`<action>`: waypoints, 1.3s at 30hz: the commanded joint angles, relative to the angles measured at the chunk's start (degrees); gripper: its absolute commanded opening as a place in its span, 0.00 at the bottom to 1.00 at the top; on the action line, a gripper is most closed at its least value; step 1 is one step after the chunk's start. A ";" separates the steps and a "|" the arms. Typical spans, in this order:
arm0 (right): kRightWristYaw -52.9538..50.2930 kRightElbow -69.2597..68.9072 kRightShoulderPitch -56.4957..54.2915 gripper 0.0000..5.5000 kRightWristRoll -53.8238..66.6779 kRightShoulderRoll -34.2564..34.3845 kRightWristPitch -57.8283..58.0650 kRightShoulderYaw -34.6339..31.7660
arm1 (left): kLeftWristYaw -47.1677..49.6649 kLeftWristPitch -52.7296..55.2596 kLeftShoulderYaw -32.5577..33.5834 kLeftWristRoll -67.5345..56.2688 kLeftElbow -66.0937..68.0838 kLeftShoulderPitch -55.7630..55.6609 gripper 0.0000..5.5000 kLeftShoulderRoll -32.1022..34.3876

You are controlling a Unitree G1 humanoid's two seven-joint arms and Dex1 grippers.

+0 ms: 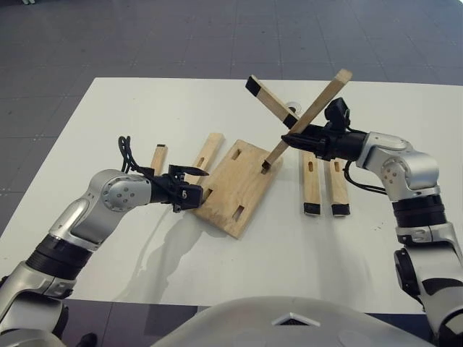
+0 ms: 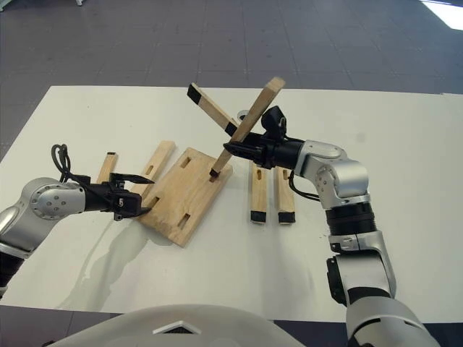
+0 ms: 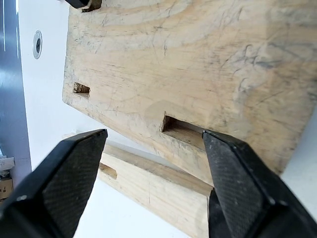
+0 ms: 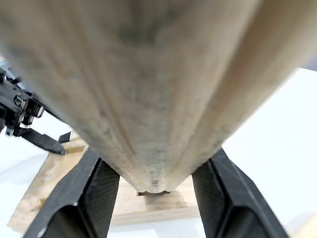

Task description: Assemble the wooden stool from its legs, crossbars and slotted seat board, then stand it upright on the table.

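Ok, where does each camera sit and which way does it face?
Left eye view: head, facing forward and down over the table; left gripper and right gripper show.
Right eye view: beside it, same scene.
Left wrist view: left wrist, past the open left gripper to the seat board's edge.
Right wrist view: right wrist, along the leg in the right gripper.
All share the seat board.

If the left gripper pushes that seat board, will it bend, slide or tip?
Seat board looks like thick solid wood: probably stiff. Its edge by the open left gripper seems to lie beside a stick, not on it, so it probably won't rock. The leg the right gripper holds against it probably limits sliding.
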 commanded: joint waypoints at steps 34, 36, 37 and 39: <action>2.26 34.93 -5.76 0.37 -12.81 3.02 -10.70 0.82 | -2.15 5.02 -3.68 3.97 1.39 3.13 0.65 -7.62; 4.26 33.96 -6.06 0.37 -11.47 2.88 -9.76 0.26 | -2.14 4.96 -3.67 4.05 1.39 3.15 0.65 -7.67; 5.46 32.93 -6.14 0.37 -10.49 2.83 -9.10 -0.19 | -2.12 4.88 -3.65 4.09 1.42 3.17 0.65 -7.65; 7.30 30.90 -6.33 0.37 -9.15 2.72 -7.99 -1.09 | -2.17 4.84 -3.64 4.09 1.43 3.19 0.65 -7.64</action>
